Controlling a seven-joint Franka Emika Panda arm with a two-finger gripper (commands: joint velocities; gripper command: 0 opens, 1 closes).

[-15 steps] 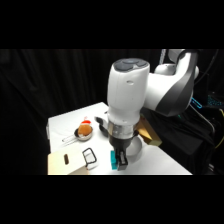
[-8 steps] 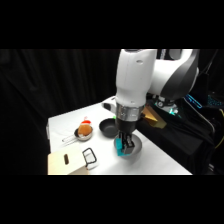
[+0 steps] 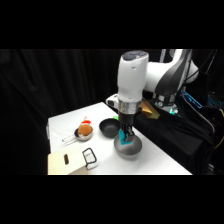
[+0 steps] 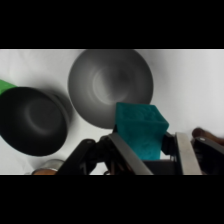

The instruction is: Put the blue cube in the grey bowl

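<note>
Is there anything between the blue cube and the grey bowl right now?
Nothing shows there. In the wrist view the blue cube, held in the gripper, hangs above the grey bowl, whose inside looks bare.

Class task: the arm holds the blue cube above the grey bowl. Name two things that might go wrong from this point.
1. The blue cube, held in the tool, hangs over the rim of the grey bowl, not its centre; released now, it may bounce out.
2. The black bowl sits close beside; a sideways drift could drop the cube there.

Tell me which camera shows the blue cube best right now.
The wrist view: the blue cube fills the foreground, held between the jaws, with the grey bowl beyond it. In the side view it is only a small cyan patch under the gripper.
</note>
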